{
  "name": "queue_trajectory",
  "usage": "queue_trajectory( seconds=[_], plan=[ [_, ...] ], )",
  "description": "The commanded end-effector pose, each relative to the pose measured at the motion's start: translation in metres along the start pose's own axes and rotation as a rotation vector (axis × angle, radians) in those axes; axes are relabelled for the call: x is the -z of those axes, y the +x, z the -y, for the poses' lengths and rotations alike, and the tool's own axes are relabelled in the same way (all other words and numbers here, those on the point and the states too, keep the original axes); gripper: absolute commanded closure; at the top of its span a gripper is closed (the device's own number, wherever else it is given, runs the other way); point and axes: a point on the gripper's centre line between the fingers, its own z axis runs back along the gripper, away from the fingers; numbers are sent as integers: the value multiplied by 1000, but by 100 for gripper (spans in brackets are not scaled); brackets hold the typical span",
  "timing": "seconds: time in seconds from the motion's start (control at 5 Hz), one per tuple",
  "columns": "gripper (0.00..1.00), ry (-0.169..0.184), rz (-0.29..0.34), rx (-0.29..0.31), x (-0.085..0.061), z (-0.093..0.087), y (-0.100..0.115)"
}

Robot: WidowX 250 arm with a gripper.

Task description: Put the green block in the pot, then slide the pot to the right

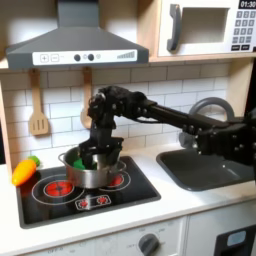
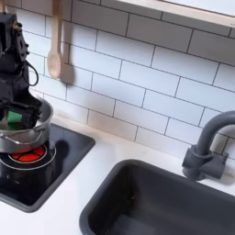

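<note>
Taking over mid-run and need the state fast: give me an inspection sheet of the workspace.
Surface: white counter with a black stovetop showing red burners.
Job's things: pot on the stovetop; green block at its mouth, under the gripper.
Clutter: carrot beside the stovetop at the first exterior view's left.
Gripper: gripper down at the pot's opening; jaws open.
Cables: a black one looping off the arm's wrist.
Surroundings: tiled wall, hanging wooden spatula, range hood, microwave, sink, grey faucet.
</note>
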Motion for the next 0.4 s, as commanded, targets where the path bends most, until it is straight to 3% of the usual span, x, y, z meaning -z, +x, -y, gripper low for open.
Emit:
queue_trajectory(
  seconds=[0.0,0.2],
  plan=[
    [0,-20,-4,33,-1,22,-5],
    [0,-28,-3,43,-3,29,-7]
  ],
)
